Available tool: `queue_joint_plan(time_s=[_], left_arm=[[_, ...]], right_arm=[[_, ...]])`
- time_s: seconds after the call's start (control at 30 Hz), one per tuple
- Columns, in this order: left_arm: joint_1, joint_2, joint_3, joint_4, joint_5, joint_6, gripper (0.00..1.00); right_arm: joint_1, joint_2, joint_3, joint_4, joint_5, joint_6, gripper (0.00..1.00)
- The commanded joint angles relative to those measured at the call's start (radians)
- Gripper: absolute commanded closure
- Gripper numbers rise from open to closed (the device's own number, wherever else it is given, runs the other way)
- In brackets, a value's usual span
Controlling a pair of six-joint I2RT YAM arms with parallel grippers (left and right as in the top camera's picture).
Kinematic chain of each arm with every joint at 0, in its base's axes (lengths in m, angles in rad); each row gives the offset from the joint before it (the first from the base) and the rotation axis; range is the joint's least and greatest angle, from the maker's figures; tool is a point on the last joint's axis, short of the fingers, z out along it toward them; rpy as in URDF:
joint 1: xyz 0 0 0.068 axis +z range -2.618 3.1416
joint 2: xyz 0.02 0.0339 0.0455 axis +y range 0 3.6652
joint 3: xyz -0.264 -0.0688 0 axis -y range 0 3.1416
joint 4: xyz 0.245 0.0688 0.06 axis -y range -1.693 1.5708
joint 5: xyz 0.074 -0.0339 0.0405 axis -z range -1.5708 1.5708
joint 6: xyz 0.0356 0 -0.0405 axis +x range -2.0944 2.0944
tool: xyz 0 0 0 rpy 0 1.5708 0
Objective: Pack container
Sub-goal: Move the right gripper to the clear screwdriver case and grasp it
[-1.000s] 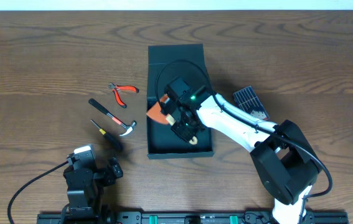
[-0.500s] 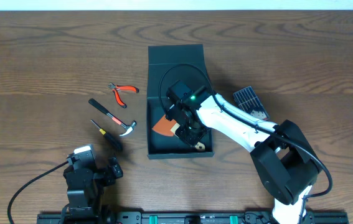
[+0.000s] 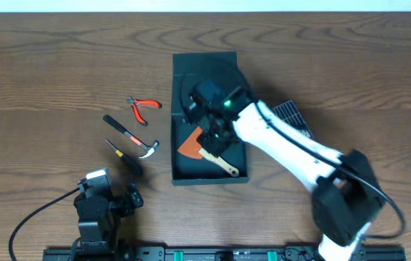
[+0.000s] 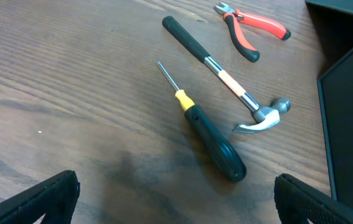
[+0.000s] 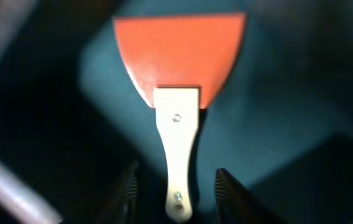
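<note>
The dark container (image 3: 187,172) lies open at the table's middle, flap lid toward the far side; its edge shows in the left wrist view (image 4: 350,112). A scraper (image 3: 191,148) with an orange blade and pale handle lies on the container's floor. My right gripper (image 3: 213,136) hovers over it, open. In the right wrist view the fingers (image 5: 176,186) stand on either side of the scraper's handle (image 5: 176,124) with gaps, above the container floor (image 5: 282,118). My left gripper (image 3: 130,197) is open and empty near the front left, also seen in the left wrist view (image 4: 176,202).
Left of the container lie red-handled pliers (image 3: 144,109) (image 4: 251,32), a hammer (image 3: 133,136) (image 4: 226,78) and a dark-handled screwdriver (image 3: 127,156) (image 4: 208,137). A small dark ribbed panel (image 3: 293,120) lies right of the container, partly under my right arm.
My right gripper brought the scraper from the container's left edge down inside, opened and let it go. The scraper now lies on the floor. The left arm has not moved.
</note>
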Motion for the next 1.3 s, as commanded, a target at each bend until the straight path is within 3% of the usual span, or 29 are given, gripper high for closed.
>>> queue_joint_plan(time_s=[0.0, 0.07, 0.13, 0.23, 0.27, 0.47, 0.67, 1.03, 1.27], left_arm=[[0.005, -0.006, 0.000, -0.001, -0.008, 0.017, 0.01], [0.005, -0.006, 0.000, -0.001, -0.008, 0.017, 0.01], [0.005, -0.006, 0.000, -0.001, -0.008, 0.017, 0.01], [0.005, -0.006, 0.000, -0.001, -0.008, 0.017, 0.01], [0.005, -0.006, 0.000, -0.001, -0.008, 0.017, 0.01], [0.005, -0.006, 0.000, -0.001, -0.008, 0.017, 0.02], [0.005, -0.006, 0.000, -0.001, -0.008, 0.017, 0.01], [0.005, -0.006, 0.000, -0.001, -0.008, 0.017, 0.01], [0.005, -0.006, 0.000, -0.001, -0.008, 0.017, 0.01]], right_arm=[[-0.006, -0.141, 0.092, -0.063, 0.105, 0.001, 0.51], [-0.024, -0.209, 0.110, -0.107, 0.193, 0.001, 0.41], [-0.058, -0.281, 0.110, -0.140, 0.255, 0.001, 0.24], [-0.142, -0.366, 0.110, -0.191, 0.266, 0.000, 0.04], [-0.171, -0.383, 0.109, -0.205, 0.258, 0.000, 0.01], [-0.364, -0.392, 0.100, -0.249, 0.191, -0.140, 0.01], [-0.500, -0.291, 0.081, -0.241, 0.058, -0.290, 0.01], [-0.552, -0.028, 0.080, -0.222, 0.061, -0.292, 0.01], [-0.573, 0.028, 0.023, -0.141, 0.077, -0.260, 0.01]])
